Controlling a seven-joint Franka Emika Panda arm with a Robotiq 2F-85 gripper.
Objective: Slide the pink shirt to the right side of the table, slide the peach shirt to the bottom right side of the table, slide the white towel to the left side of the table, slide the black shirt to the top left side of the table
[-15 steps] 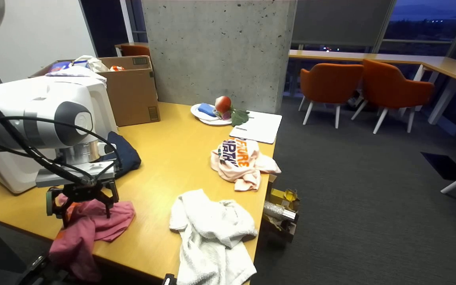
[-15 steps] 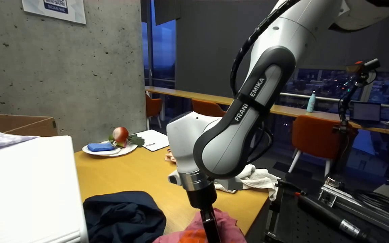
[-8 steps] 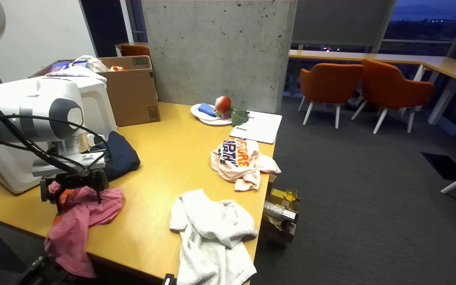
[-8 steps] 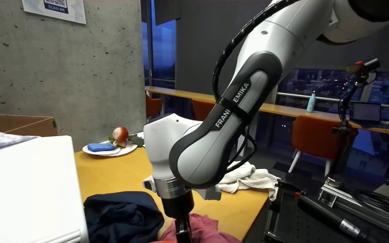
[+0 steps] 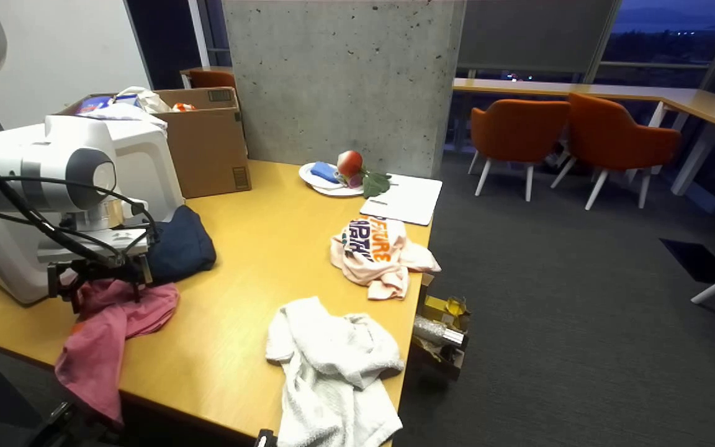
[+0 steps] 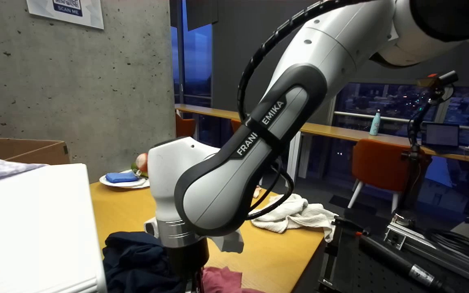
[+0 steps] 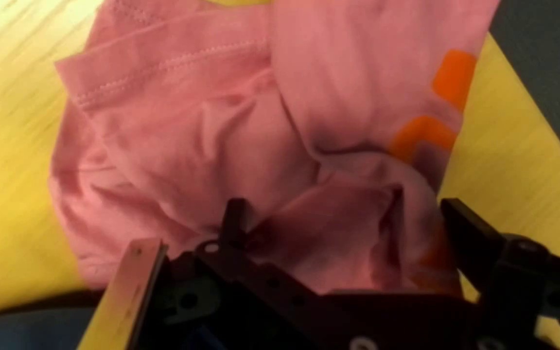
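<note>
The pink shirt (image 5: 100, 341) lies at the table's near corner in an exterior view, part of it hanging over the edge. It fills much of the wrist view (image 7: 187, 121). My gripper (image 5: 107, 299) is down on it, fingers wide apart, with pink cloth between the fingertips (image 7: 343, 214). The black shirt, looking dark navy (image 5: 184, 248), lies bunched beside the gripper; it also shows in an exterior view (image 6: 132, 260), partly behind the wrist. The peach shirt (image 5: 367, 248) lies near the far-right edge. The white towel (image 5: 332, 366) lies at the near-right corner, hanging over the edge.
A white bin (image 5: 143, 167) stands close behind the gripper and the black shirt. A cardboard box (image 5: 208, 149) is behind it. A plate (image 5: 332, 189) with a sponge and toy food and a white board (image 5: 407, 198) lie at the far end by the concrete column (image 5: 339, 81).
The gripper has moved toward the white bin and the black shirt, dragging the pink shirt along. The black shirt has shifted slightly. The towel and peach shirt have not moved.
</note>
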